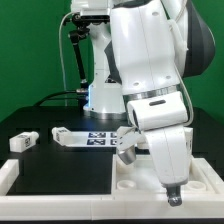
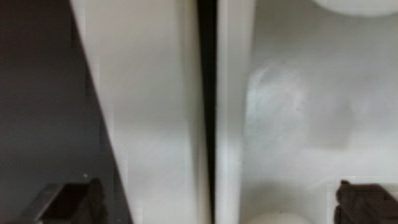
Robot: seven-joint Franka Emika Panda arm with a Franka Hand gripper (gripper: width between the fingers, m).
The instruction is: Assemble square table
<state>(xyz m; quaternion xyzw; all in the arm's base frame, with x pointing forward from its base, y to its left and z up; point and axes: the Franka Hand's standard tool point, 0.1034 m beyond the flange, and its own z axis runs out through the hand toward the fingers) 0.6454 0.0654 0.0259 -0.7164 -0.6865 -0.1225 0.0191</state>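
Note:
The square table's white top (image 1: 135, 180) lies flat at the exterior view's lower right, largely hidden behind the arm. My gripper (image 1: 172, 192) hangs low over it, pointing down. In the wrist view the top (image 2: 311, 110) fills the right half of the picture, with a white strip (image 2: 143, 110) beside it across a thin dark gap. The gripper (image 2: 222, 200) is open; its dark fingertips (image 2: 75, 200) stand far apart, straddling the gap, with nothing held. One short white leg (image 1: 22, 141) lies on the black mat at the exterior view's left. Another white piece (image 1: 127, 142) lies by the arm.
The marker board (image 1: 88, 137) lies on the mat in the middle, behind the gripper. A low white border rail (image 1: 50, 195) runs along the front and the exterior view's left edge. The arm's bulky body (image 1: 150, 60) blocks much of the right side.

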